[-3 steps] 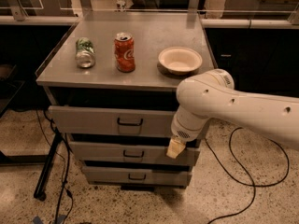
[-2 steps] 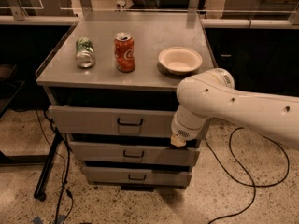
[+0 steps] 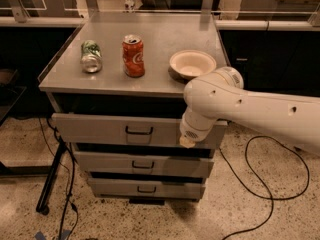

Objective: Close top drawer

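The top drawer (image 3: 100, 129) is a wide grey metal drawer with a small dark loop handle (image 3: 139, 131). It stands pulled out a little from the cabinet, with a dark gap above its front. My white arm reaches in from the right. My gripper (image 3: 188, 141) hangs down at the right end of the drawer front, against or just in front of the panel. Only its pale tip shows below the wrist.
On the cabinet top (image 3: 160, 34) lie an upright green can, an upright red can (image 3: 133, 55) and a white bowl (image 3: 192, 64). Two lower drawers (image 3: 142, 165) also stand slightly out. Black cables (image 3: 260, 184) lie on the floor at right, a dark stand (image 3: 50, 184) at left.
The gripper tip has moved level, in toward the top drawer front. The drawer shows no clear movement.
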